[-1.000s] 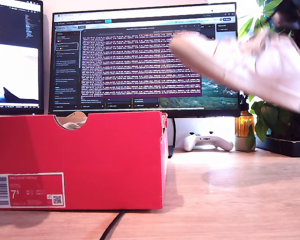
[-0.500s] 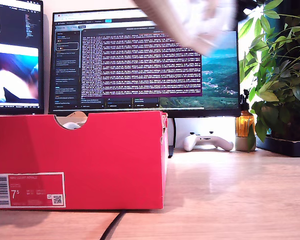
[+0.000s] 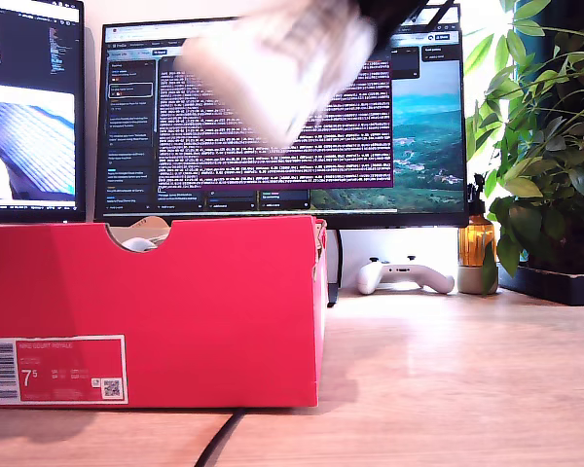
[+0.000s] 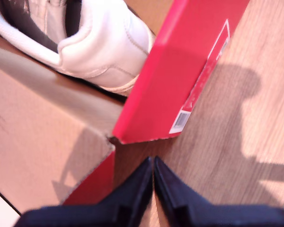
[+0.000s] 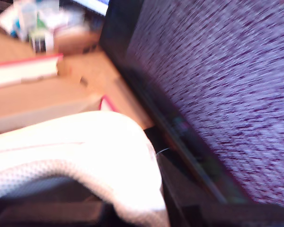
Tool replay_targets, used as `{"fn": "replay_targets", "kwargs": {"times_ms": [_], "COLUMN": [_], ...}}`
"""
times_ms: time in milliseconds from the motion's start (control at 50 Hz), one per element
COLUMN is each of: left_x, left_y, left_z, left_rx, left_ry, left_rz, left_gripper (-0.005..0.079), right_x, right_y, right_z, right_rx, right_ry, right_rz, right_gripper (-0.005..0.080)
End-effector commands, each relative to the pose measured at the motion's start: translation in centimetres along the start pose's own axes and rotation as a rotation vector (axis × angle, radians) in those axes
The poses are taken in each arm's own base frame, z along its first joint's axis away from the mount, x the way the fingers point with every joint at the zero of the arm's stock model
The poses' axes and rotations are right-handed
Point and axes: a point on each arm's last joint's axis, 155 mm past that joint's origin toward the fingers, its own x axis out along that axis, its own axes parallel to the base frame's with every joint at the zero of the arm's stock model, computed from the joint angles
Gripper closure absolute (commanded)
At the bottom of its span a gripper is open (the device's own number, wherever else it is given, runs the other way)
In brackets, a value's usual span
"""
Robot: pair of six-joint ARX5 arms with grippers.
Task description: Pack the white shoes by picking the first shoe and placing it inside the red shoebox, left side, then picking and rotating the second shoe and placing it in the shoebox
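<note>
White shoes: two. One (image 4: 104, 42) lies inside red shoebox (image 4: 180, 71), beyond closed, empty fingers of my first gripper (image 4: 154, 177). Other (image 5: 75, 161) clamped in my second gripper (image 5: 128, 208), airborne above box, blurred.

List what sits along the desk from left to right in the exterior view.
red shoebox → white game controller → amber bottle → potted plant.

One white shoe (image 4: 104, 45) is seen lying inside the open red shoebox (image 3: 175, 311), heel near a corner. The other shoe (image 3: 282, 68) is held in the air, blurred, above the box.
</note>
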Motion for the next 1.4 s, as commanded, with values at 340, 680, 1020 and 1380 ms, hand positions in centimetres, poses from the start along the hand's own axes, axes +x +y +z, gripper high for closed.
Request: {"fn": "replay_targets", "kwargs": {"times_ms": [340, 680, 1020, 1380], "left_x": [0.0, 0.0, 0.0, 0.0], "left_y": [0.1, 0.1, 0.1, 0.1], "left_z": [0.2, 0.2, 0.2, 0.2], "left_rx": [0.004, 0.004, 0.004, 0.004], "left_ry": [-0.006, -0.006, -0.006, -0.006], "left_rz": [0.001, 0.001, 0.001, 0.001], "left_gripper": [0.0761, 0.0762, 0.0762, 0.0762], "right_x": [2.3, 4.8, 7.7, 8.4], "right_y": [0.0, 1.2, 3.1, 2.7], "right_z": [0.0, -2.1, -5.3, -7.1], "right_rx": [-0.066, -0.138, -0.2, -0.256], "right_ry": [-0.002, 0.052, 0.136, 0.215], "right_rz": [-0.025, -0.011, 0.012, -0.04], "right_gripper": [0.0762, 0.0762, 0.0762, 0.0762]}}
